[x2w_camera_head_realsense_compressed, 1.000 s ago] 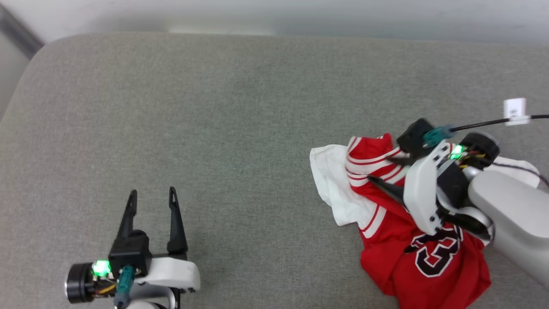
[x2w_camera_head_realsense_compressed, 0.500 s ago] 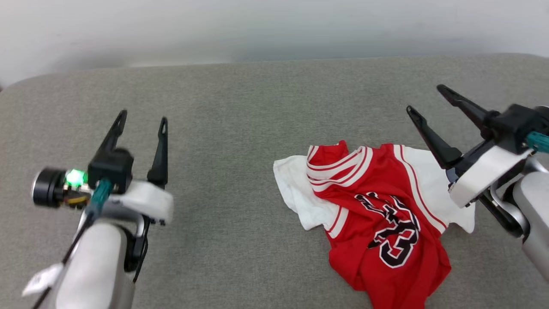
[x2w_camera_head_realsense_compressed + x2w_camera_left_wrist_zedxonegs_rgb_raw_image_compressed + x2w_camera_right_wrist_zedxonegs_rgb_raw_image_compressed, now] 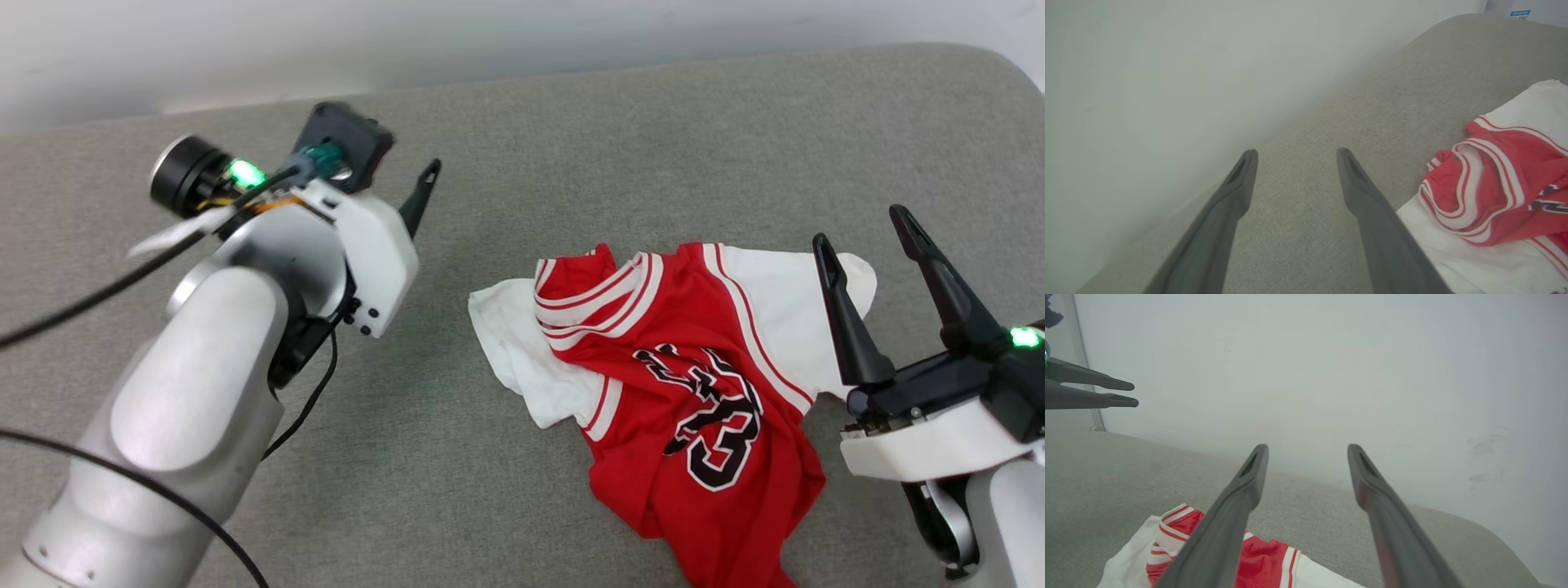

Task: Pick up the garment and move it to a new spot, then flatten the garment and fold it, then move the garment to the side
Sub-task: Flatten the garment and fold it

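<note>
A pale, plain wall (image 3: 490,33) stood behind everything, and below it spread the grey fabric-covered worktop (image 3: 571,139) with its rounded far corner; my left forearm (image 3: 188,408), pale and thick, reached up across the left of the head view, a black cable (image 3: 82,302) looping beside it.

The garment (image 3: 686,359) lay crumpled on the worktop right of the middle, between my two arms; its red body faced up with the black, white-outlined 23 showing, the striped collar was turned toward the wall, one white sleeve spread toward my left side and the other toward my right, and the lower part was bunched in folds toward the near edge.

My right tool (image 3: 859,227) stood just beside the garment's right sleeve, fingers spread wide with nothing between them; in the head view its inner finger crossed in front of that sleeve, and in the right wrist view both tips showed against the wall with the cloth lower down.

My left tool (image 3: 1296,152) was gaping too and held nothing; it hung near the collar side of the garment and apart from it, aimed toward the wall.

A white tag (image 3: 171,233) hung on the left cable; green lights glowed on the left wrist (image 3: 245,171) and the right wrist (image 3: 1024,336).
</note>
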Robot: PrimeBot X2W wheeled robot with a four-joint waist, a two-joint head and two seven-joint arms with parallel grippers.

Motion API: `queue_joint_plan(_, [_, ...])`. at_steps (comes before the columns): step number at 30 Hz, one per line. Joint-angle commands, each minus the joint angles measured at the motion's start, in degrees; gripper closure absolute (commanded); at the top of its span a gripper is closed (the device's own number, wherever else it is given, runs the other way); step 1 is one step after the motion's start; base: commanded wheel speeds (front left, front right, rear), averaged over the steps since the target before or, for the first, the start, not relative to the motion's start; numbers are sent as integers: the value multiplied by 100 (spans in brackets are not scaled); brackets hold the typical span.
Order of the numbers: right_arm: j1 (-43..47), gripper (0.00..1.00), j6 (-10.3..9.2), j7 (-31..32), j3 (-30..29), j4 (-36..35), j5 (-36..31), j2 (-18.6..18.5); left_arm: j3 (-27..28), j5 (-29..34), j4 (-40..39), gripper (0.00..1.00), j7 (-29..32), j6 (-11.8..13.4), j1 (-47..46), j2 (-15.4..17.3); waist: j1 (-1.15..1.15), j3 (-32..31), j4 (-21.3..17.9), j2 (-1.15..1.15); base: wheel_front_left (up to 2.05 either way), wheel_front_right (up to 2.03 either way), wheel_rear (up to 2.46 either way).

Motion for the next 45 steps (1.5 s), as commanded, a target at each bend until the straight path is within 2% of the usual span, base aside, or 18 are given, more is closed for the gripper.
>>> queue_joint_plan(1, [123,0,-4,-9,-64,-142,-83,126,-297,-184,2,0,202,6,-223,161,0,107,-99,0,0,0,0])
queue_joint_plan(7, [304,0,-4,-10,-237,-475,-262,493,-1828,-1424,23,0,1416,4,-1174,719,0,394,-308,0,0,0,0])
queue_joint_plan(14, [60,0,-4,-10,-142,-661,-403,583,-3324,-2529,-74,0,2611,3,-2340,1254,0,826,-601,0,0,0,0])
queue_joint_plan(15, [-45,0,-4,-10,-126,-678,-414,611,-3831,-2995,3,0,3002,2,-2734,1342,0,983,-691,0,0,0,0])
queue_joint_plan(16, [-65,0,-4,-10,-125,-674,-421,624,-4012,-3093,34,0,3108,2,-2865,1366,0,1029,-717,0,0,0,0])
queue_joint_plan(22, [-235,0,-4,-10,10,-625,-464,679,-4637,-3628,332,0,3447,2,-3135,1350,0,1273,-877,0,0,0,0])
queue_joint_plan(27, [-359,0,-4,-10,95,-555,-493,698,-4817,-3548,153,0,3823,1,-2863,1399,0,1383,-957,0,0,0,0])
queue_joint_plan(28, [-383,0,-4,-10,95,-543,-494,707,-4830,-3439,66,71,3885,-2,-2758,1416,0,1395,-963,0,0,0,0])
queue_joint_plan(29, [-390,0,-4,-10,94,-528,-502,721,-4842,-3393,5,100,3931,-3,-2685,1419,0,1395,-957,0,0,0,0])
queue_joint_plan(32, [-355,0,-4,-11,71,-469,-534,734,-4831,-3256,-162,100,3819,-3,-2650,1477,0,1319,-879,0,0,0,0])
queue_joint_plan(37, [-201,0,-4,-11,-47,-373,-578,690,-4784,-3386,-323,100,3409,2,-2835,1787,0,1063,-634,0,0,0,0])
queue_joint_plan(42, [-57,0,-4,-11,-104,-338,-566,617,-4784,-3575,-136,100,3188,2,-2739,2413,0,863,-417,0,0,0,0])
queue_joint_plan(43, [-57,0,-4,-11,-104,-338,-566,617,-4784,-3575,-136,100,3188,2,-2739,2413,0,863,-417,0,0,0,0])
queue_joint_plan(44, [-13,0,-4,-11,-73,-317,-576,585,-4784,-3716,11,100,3106,2,-2651,2728,0,822,-381,0,0,0,0])
queue_joint_plan(45, [-9,0,-4,-11,-66,-308,-577,572,-4785,-3776,88,100,3054,2,-2616,2868,0,809,-367,0,0,0,0])
